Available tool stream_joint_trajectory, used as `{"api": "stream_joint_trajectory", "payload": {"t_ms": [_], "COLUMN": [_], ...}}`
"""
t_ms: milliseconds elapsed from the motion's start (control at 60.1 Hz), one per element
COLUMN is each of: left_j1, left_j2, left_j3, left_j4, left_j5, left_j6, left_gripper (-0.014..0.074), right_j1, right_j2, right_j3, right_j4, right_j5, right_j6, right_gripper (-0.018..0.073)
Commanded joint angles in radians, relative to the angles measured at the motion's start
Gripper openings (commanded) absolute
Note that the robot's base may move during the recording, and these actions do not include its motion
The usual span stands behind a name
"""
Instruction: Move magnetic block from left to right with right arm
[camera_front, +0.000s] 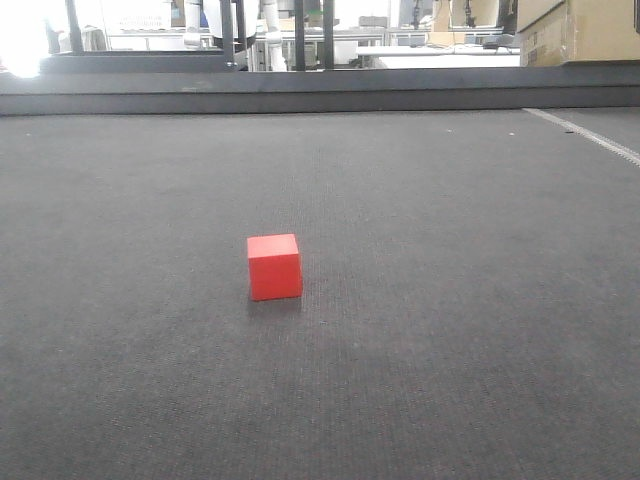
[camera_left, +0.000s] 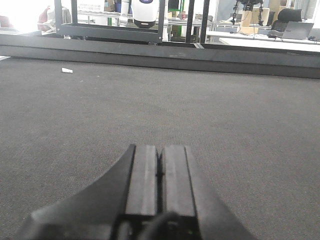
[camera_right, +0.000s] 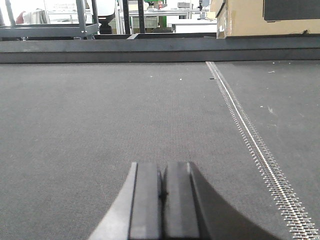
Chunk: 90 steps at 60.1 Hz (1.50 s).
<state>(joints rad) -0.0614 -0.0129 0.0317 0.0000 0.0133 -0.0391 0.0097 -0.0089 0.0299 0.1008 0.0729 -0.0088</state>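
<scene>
The magnetic block, a small bright-red cube, rests alone on the dark grey mat, slightly left of centre in the front view. No arm appears in that view. In the left wrist view my left gripper is shut, its two black fingers pressed together with nothing between them, well above the mat. In the right wrist view the right arm's gripper is likewise shut and empty. The block shows in neither wrist view.
A raised dark ledge borders the mat's far side. A white zipper-like seam runs along the mat at the right. A small white scrap lies far left. Cardboard boxes stand beyond the ledge.
</scene>
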Motion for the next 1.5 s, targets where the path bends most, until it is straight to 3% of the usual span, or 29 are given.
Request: {"api": "stream_joint_trajectory", "payload": {"t_ms": [0,632,982,1048,1182,1298,1481], "left_j1": [0.002,0.002,0.002,0.002,0.002,0.002,0.002], "left_j2": [-0.014,-0.014,-0.014,-0.014,-0.014,-0.014,-0.014], "left_j3": [0.009,0.009,0.009,0.009,0.009,0.009,0.009], "left_j4": [0.0,0.0,0.0,0.0,0.0,0.0,0.0], "left_j5": [-0.09,-0.09,-0.09,-0.09,-0.09,-0.09,-0.09], "left_j6": [-0.008,-0.008,-0.008,-0.008,-0.008,-0.008,-0.008], "left_gripper": [-0.0116,-0.0116,-0.0116,-0.0116,-0.0116,-0.0116,-0.0116], "right_j1": [-0.005,-0.005,-0.005,-0.005,-0.005,-0.002,0.008], "right_j2": [-0.02,-0.02,-0.02,-0.02,-0.005,0.067,0.206], "right_j3": [-0.004,-0.004,-0.027,-0.085,-0.276,-0.434,-0.559], "right_j4": [-0.006,-0.035,0.004,0.016,0.016,0.035,0.104], "right_j5": [-0.088,-0.092,-0.279,-0.238,-0.003,0.133,0.194], "right_j6": [-0.001,-0.015,0.003,0.009,0.009,0.009,0.009], "right_gripper": [0.0069,0.0069,0.0069,0.0069,0.0072,0.0165,0.0465]}}
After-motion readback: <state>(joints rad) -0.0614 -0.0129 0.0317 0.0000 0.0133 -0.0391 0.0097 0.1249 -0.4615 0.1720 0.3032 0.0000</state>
